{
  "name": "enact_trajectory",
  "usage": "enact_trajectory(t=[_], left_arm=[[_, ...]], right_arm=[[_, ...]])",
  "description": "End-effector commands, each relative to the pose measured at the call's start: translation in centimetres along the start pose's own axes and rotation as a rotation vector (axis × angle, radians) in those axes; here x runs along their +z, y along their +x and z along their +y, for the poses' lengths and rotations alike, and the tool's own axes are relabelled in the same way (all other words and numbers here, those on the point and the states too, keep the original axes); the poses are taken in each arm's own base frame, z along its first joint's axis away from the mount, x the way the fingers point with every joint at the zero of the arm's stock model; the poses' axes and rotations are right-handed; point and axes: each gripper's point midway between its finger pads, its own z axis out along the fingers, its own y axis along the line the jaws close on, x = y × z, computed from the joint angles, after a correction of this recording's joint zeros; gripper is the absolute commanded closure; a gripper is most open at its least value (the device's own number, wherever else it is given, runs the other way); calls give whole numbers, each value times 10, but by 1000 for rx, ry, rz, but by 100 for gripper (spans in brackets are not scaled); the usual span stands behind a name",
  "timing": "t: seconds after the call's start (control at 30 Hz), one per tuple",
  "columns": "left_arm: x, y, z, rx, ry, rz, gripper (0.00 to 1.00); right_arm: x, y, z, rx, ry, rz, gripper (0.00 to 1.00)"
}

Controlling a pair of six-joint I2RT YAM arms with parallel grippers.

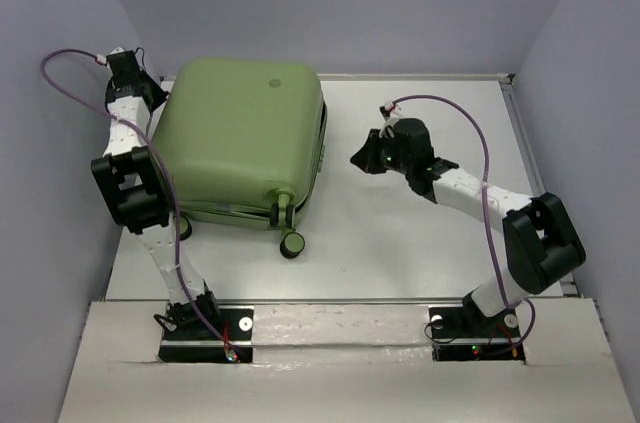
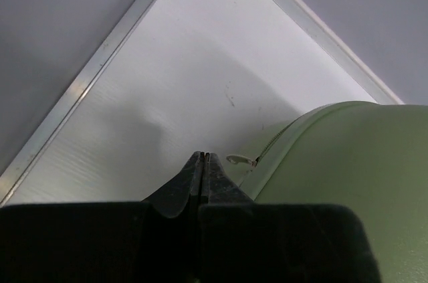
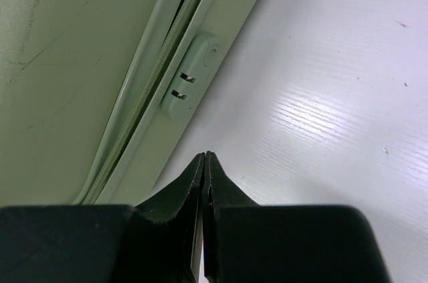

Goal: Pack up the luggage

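The luggage, a light-green hard-shell suitcase, lies flat and closed on the left half of the table, with its wheels toward the arm bases. My left gripper is at its far left corner, shut with nothing between the fingers. In the left wrist view its tips sit just left of a pale zipper pull on the luggage's rounded corner. My right gripper hovers just right of the luggage, shut and empty. The right wrist view shows its tips near the luggage's side lock and zipper seam.
The white table is bounded by a metal rail on the right and another along the back. Grey walls enclose the left, back and right sides. Purple cables loop over both arms.
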Motion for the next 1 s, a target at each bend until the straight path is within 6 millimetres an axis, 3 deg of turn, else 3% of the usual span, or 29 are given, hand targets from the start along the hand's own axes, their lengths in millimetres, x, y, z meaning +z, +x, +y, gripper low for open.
enact_trajectory(t=[0.0, 0.03, 0.07, 0.13, 0.17, 0.2, 0.27, 0.33, 0.37, 0.4, 0.57, 0.73, 0.83, 0.87, 0.9, 0.97], left_arm=[[-11, 25, -40, -10, 208, 101, 94], [-10, 36, -45, -19, 241, 123, 94], [-13, 62, -43, -50, 260, 175, 94], [-22, 81, -60, -50, 347, 194, 94], [-38, 79, -66, -51, 378, 173, 94], [-39, 104, -57, -89, 377, 204, 94], [-52, 111, -54, -109, 383, 192, 94], [-75, 115, -48, -118, 377, 150, 94], [-79, 123, -45, -121, 374, 158, 94], [-81, 144, -38, -125, 355, 191, 94], [-116, 206, -39, -88, 387, 265, 94], [-149, 231, -57, -37, 450, 288, 94], [-171, 250, -64, 10, 486, 308, 94], [-180, 245, -64, 19, 499, 278, 94], [-188, 261, -65, 44, 509, 307, 94], [-208, 260, -69, 63, 547, 276, 94]], right_arm=[[-3, -14, -11, -38, 55, -49, 93], [-2, -15, -18, -36, 73, -49, 93], [1, -17, -26, -36, 91, -45, 93], [0, -20, -47, -25, 162, -44, 93], [-4, -29, -68, 1, 209, -61, 93], [-4, -31, -78, 32, 216, -55, 93], [-4, -37, -94, 74, 234, -56, 93], [2, -44, -98, 93, 231, -46, 90], [5, -47, -97, 91, 222, -43, 89], [8, -52, -88, 92, 181, -38, 88], [17, -35, -83, 87, 157, 30, 86], [19, -17, -59, 71, 102, 71, 87], [27, -24, -40, 73, 24, 85, 87], [31, -29, -35, 70, 0, 85, 87], [44, -40, -26, 72, -55, 92, 87], [62, -54, -8, 71, -131, 111, 86]])
